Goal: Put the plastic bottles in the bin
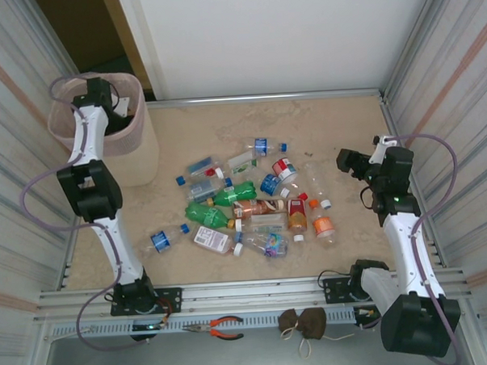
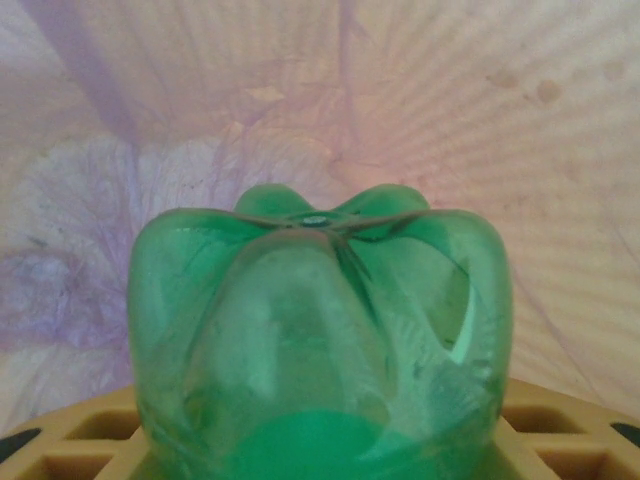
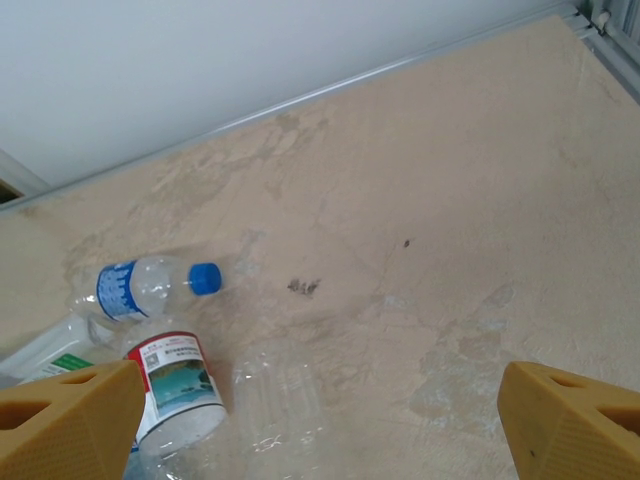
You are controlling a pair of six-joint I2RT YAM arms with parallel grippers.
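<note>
Left fingers (image 2: 90, 440) are holding a green bottle (image 2: 320, 340) over the bin (image 1: 137, 143), right gripper (image 3: 320, 420) is standing wide; releasing off-centre, I think, could bounce it out.

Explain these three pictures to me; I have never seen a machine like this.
These are two robot arms bolted to a table, each ending in a two-finger gripper. The top picture looks down from above and behind them. The left arm reaches over the pink bin; the right gripper hangs open over bare table, holding nothing. A heap of plastic bottles lies mid-table. The other two pictures come from cameras on the wrists. The left wrist view shows a green bottle gripped between yellow fingers, with the bin's inside beyond. The right wrist view shows its fingers wide apart above some bottles.
</note>
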